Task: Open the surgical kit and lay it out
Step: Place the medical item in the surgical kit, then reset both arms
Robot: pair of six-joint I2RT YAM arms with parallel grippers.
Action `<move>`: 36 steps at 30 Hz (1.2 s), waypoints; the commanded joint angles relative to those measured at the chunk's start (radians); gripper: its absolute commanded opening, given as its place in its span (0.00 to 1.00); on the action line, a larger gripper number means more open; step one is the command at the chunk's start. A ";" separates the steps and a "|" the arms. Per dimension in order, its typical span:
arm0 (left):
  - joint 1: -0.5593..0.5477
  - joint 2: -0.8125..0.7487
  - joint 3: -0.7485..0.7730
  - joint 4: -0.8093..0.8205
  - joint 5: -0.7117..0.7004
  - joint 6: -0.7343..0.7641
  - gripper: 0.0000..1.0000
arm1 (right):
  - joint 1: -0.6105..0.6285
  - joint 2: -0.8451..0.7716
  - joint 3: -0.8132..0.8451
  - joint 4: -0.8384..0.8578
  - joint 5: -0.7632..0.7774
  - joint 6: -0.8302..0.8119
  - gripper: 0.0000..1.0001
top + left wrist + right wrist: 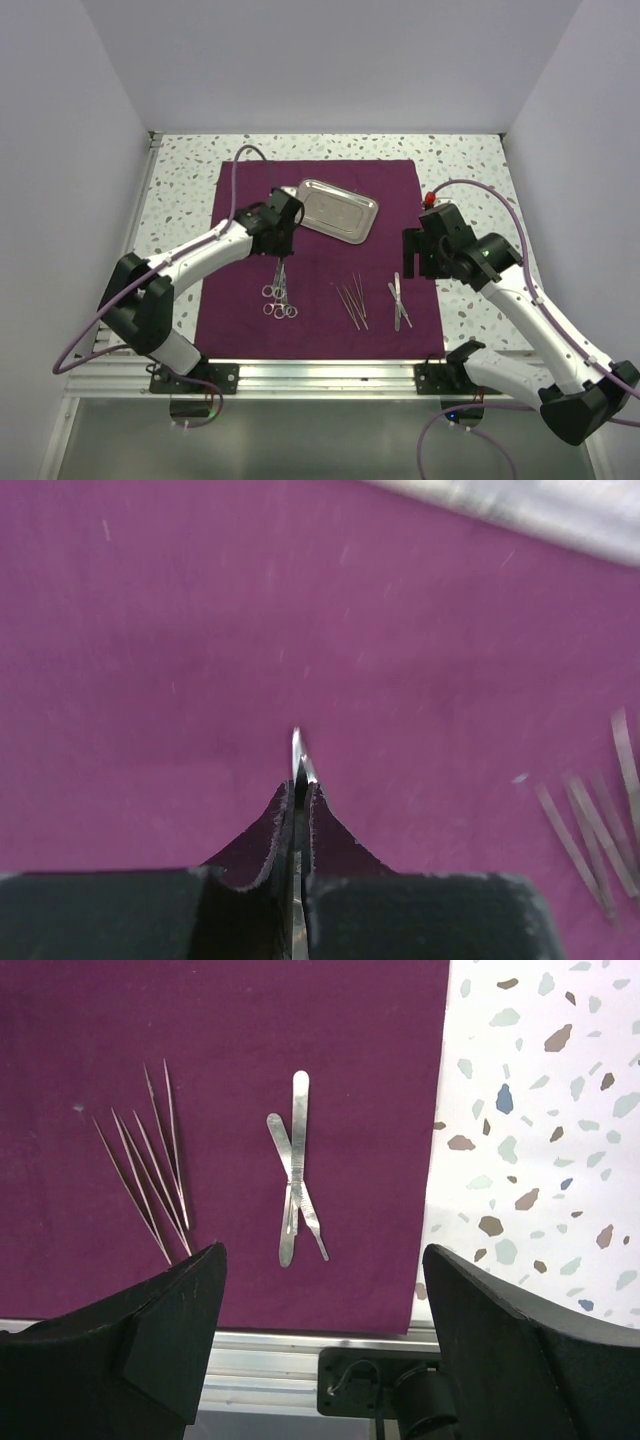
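Over on the left, the left end effector (298, 790) is clamped tight on a thin silver pointed instrument (298, 748). Its tip pokes out and its ring handles show below the fingers, so it's scissors or forceps. Just nearer us lie ring-handled silver scissors (280, 300) on the dark purple cloth wrap (400, 185), spread flat on the speckled surface (180, 190). Further right we've got the shiny rectangular steel tray (338, 210) at the back, then fanned thin silver probes (150, 1160) and crossed flat silver scalpel handles. The right end effector (322, 1255) hangs wide open, covering part of the cloth's right edge.
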 commanded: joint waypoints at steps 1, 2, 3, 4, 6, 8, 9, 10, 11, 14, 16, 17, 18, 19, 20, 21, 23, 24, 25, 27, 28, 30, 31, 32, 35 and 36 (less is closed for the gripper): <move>-0.014 -0.062 -0.091 0.105 -0.019 -0.082 0.00 | -0.003 0.000 0.014 0.021 -0.029 0.009 0.83; -0.017 -0.065 -0.126 0.126 -0.018 -0.087 0.00 | -0.002 -0.003 0.014 0.020 -0.031 0.009 0.83; -0.019 -0.068 -0.139 0.135 -0.014 -0.093 0.00 | -0.002 -0.012 0.013 0.014 -0.029 0.011 0.83; -0.020 -0.067 -0.148 0.140 -0.014 -0.102 0.00 | -0.002 -0.015 0.008 0.011 -0.031 0.011 0.83; -0.022 -0.064 -0.165 0.157 -0.004 -0.108 0.21 | -0.002 -0.026 0.002 0.003 -0.026 0.015 0.83; -0.027 -0.067 -0.159 0.155 -0.007 -0.113 0.54 | -0.003 -0.048 -0.003 0.002 -0.036 0.015 0.84; -0.027 -0.074 -0.154 0.152 -0.010 -0.110 0.72 | -0.003 -0.061 -0.001 0.011 -0.043 0.012 0.85; -0.030 -0.082 -0.145 0.146 -0.013 -0.110 0.79 | -0.003 -0.095 -0.001 0.023 -0.052 0.009 0.86; -0.030 -0.090 -0.127 0.134 -0.017 -0.108 0.82 | -0.003 -0.112 0.002 0.037 -0.060 0.008 0.89; -0.030 -0.142 -0.086 0.100 -0.044 -0.090 0.85 | -0.002 -0.185 0.033 0.087 -0.069 -0.003 0.98; -0.030 -0.204 -0.076 0.092 -0.070 -0.061 0.84 | -0.002 -0.210 0.068 0.121 -0.049 -0.020 0.99; -0.028 -0.234 -0.082 0.094 -0.082 -0.050 0.82 | -0.003 -0.218 0.076 0.132 -0.039 -0.034 0.98; -0.030 -0.301 -0.094 0.102 -0.127 -0.039 0.82 | -0.002 -0.219 0.082 0.150 -0.016 -0.032 0.98; -0.030 -0.342 -0.108 0.106 -0.161 -0.030 0.82 | -0.002 -0.218 0.085 0.159 0.047 -0.032 0.98; -0.030 -0.385 -0.145 0.121 -0.197 -0.024 0.83 | -0.002 -0.218 0.086 0.166 0.078 -0.020 0.98; -0.030 -0.478 -0.169 0.144 -0.247 0.023 0.83 | -0.002 -0.221 0.083 0.187 0.113 -0.014 0.98; -0.028 -0.641 -0.276 0.244 -0.344 0.080 0.84 | -0.002 -0.238 0.065 0.227 0.174 -0.029 0.98; -0.031 -0.701 -0.320 0.290 -0.356 0.118 0.83 | -0.002 -0.249 0.065 0.242 0.175 -0.038 0.98; -0.031 -0.761 -0.366 0.400 -0.364 0.161 0.83 | -0.002 -0.258 0.053 0.256 0.187 -0.046 0.98; -0.033 -0.930 -0.502 0.505 -0.399 0.262 0.83 | 0.000 -0.281 0.040 0.299 0.191 -0.075 0.98; -0.033 -0.973 -0.568 0.592 -0.398 0.302 0.82 | -0.003 -0.304 0.030 0.310 0.191 -0.081 0.98; -0.033 -1.045 -0.593 0.640 -0.442 0.339 0.86 | -0.002 -0.325 0.019 0.336 0.184 -0.106 0.98; -0.033 -1.047 -0.589 0.631 -0.453 0.343 0.86 | -0.002 -0.344 0.013 0.340 0.187 -0.109 0.98; -0.033 -1.024 -0.567 0.614 -0.468 0.350 0.86 | -0.003 -0.351 0.010 0.344 0.182 -0.115 0.98; -0.033 -0.967 -0.526 0.545 -0.476 0.352 0.85 | -0.002 -0.367 0.004 0.344 0.182 -0.112 0.98; -0.033 -0.963 -0.524 0.553 -0.476 0.350 0.85 | -0.002 -0.367 0.004 0.342 0.185 -0.109 0.98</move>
